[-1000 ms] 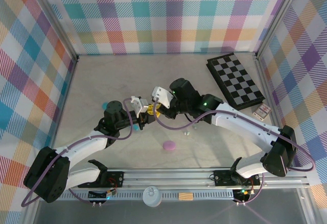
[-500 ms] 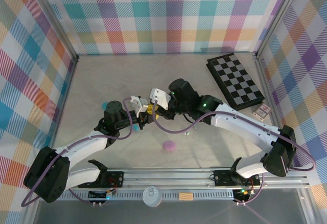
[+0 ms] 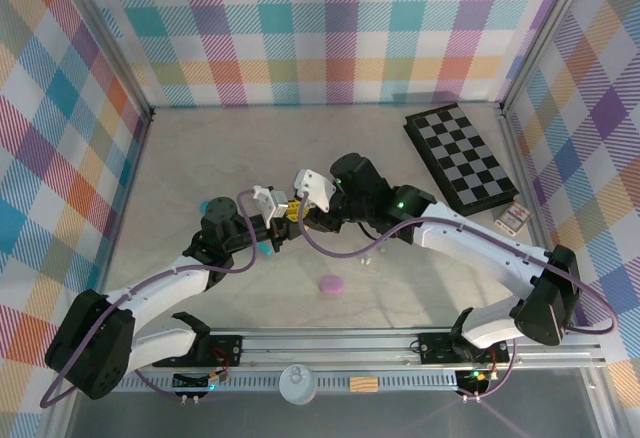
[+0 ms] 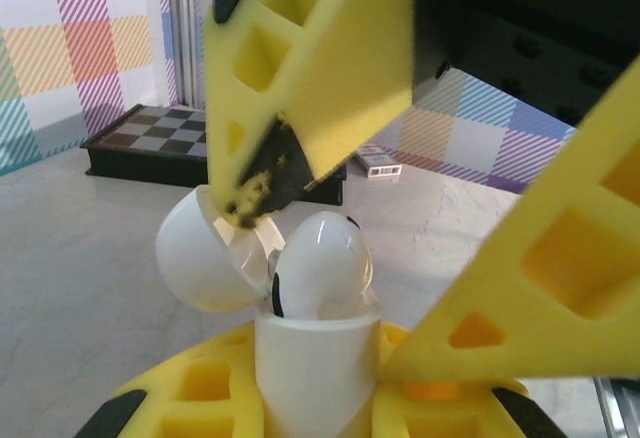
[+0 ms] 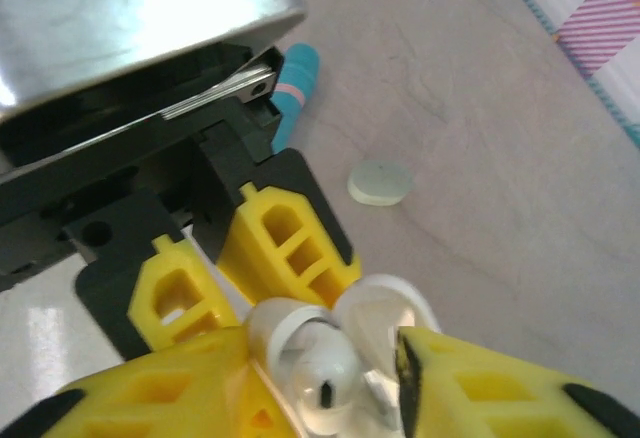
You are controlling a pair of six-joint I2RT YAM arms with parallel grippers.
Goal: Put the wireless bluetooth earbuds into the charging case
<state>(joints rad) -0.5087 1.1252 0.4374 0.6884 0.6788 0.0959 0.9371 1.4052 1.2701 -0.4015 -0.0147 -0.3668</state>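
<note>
Pastel plaid walls enclose a pale, stone-patterned desk, seen from above with two robot arms meeting over its middle.

At that meeting point, lifted off the desk, is a small white charging case. It stands upright, with its domed lid swung open to the left in the left wrist view. One white earbud sits in the mouth of the case, its rounded head poking above the rim.

The left tool is clamped tight on the lower body of the case, one yellow finger on each side. The right tool hangs over the case from the far right. Its yellow fingers are spread apart on either side of the earbud, gripping nothing. One fingertip is just beside the open lid; whether it touches the lid cannot be told.

Further out, a flat purple case lies on the desk, near of the two tools. A teal cylinder lies near the left arm, with a round, pale mint case on the desk close by. Well apart, at the far right, sits a black-and-white chessboard, with a small card box just near of it.
</note>
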